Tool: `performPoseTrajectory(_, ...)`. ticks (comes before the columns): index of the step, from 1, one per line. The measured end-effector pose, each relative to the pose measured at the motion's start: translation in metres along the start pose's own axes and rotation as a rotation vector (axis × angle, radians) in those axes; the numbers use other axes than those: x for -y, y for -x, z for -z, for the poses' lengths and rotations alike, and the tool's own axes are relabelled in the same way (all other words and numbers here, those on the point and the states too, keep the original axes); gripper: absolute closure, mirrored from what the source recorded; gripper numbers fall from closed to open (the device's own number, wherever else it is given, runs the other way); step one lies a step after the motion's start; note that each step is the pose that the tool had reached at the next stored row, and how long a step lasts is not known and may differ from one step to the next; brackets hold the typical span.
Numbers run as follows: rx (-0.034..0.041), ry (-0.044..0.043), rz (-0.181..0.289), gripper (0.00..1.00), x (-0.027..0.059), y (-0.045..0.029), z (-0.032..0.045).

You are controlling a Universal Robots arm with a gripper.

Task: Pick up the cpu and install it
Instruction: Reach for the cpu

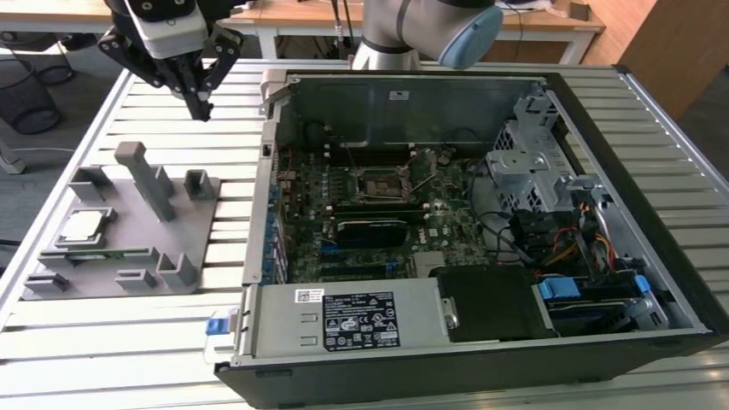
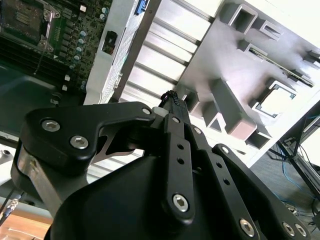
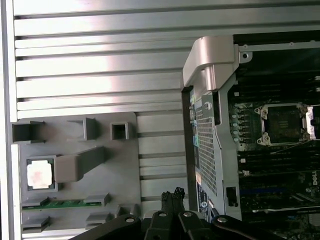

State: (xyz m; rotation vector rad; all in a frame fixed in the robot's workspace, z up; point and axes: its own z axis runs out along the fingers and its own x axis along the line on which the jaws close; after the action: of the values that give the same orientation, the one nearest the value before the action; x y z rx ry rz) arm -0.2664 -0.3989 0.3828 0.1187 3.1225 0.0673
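Now | end effector (image 1: 205,113) closed | first wrist view: cpu (image 3: 40,175) in holder (image 3: 120,170)

Open case (image 1: 456,369) lies on slatted table (image 1: 171,128), motherboard (image 1: 450,192) exposed, power supply (image 1: 341,320) at near wall; grey fixture (image 1: 128,236) at the exterior view's left holds green memory stick (image 1: 102,254).

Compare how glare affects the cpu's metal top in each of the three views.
First wrist view: the cpu top is blown out to near white. Exterior view: it too looks washed out, near white. Second wrist view: it looks pale and flat, beyond the dark end effector.
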Motion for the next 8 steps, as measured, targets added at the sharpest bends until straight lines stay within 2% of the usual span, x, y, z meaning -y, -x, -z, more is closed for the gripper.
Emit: performPoseTrajectory(8,-0.0004,-0.0001,0.0,0.89,0.0003,-0.0036,-0.0003)
